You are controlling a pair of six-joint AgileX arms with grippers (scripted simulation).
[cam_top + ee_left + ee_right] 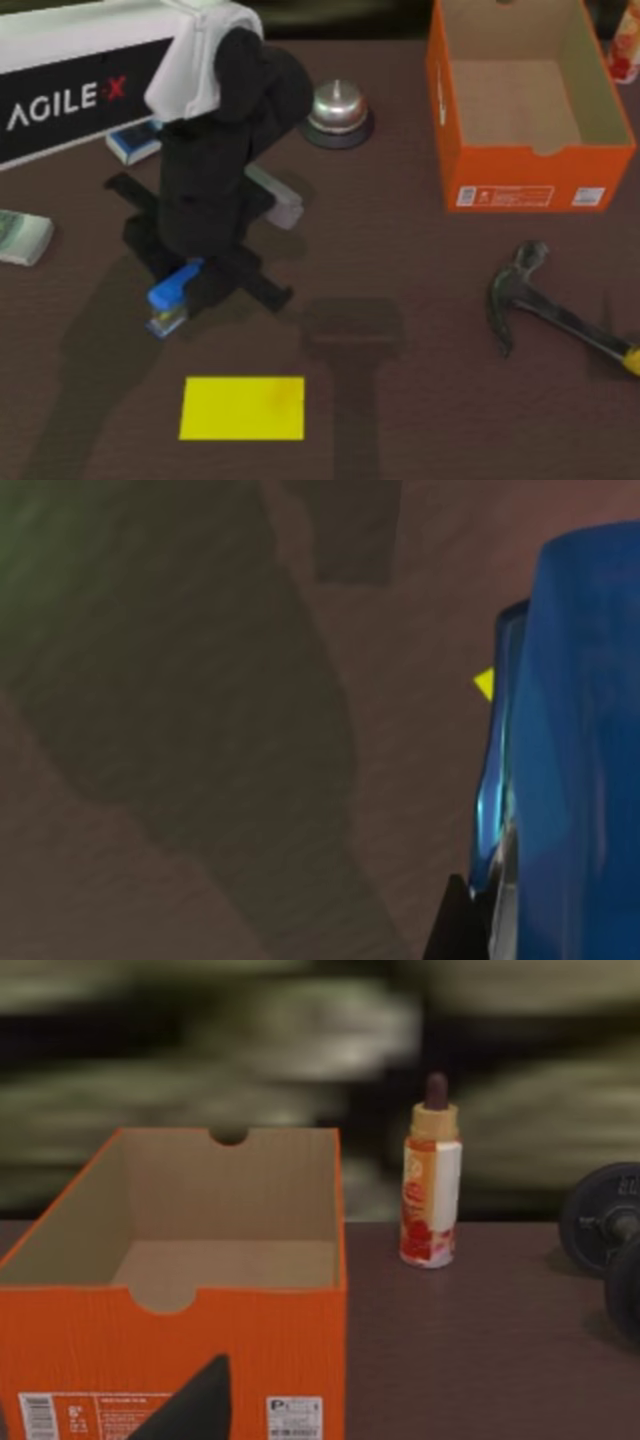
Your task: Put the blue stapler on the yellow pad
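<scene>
My left gripper [180,290] is shut on the blue stapler [168,297], holding it over the table's left half, above the surface. In the left wrist view the stapler [580,760] fills the side of the picture with one black fingertip [452,930] against it. The yellow pad [243,408] lies flat near the front edge, a little right of the stapler and apart from it; only its corner [485,683] shows in the left wrist view. My right gripper [200,1405] is outside the top view and faces the orange box.
An open orange shoebox [530,190] stands at the back right, a hammer [560,310] lies in front of it, and a silver bell [338,108] sits at the back middle. A blue-and-white handset [135,143] lies behind the left arm. A bottle [432,1190] and dumbbell [610,1230] stand past the box.
</scene>
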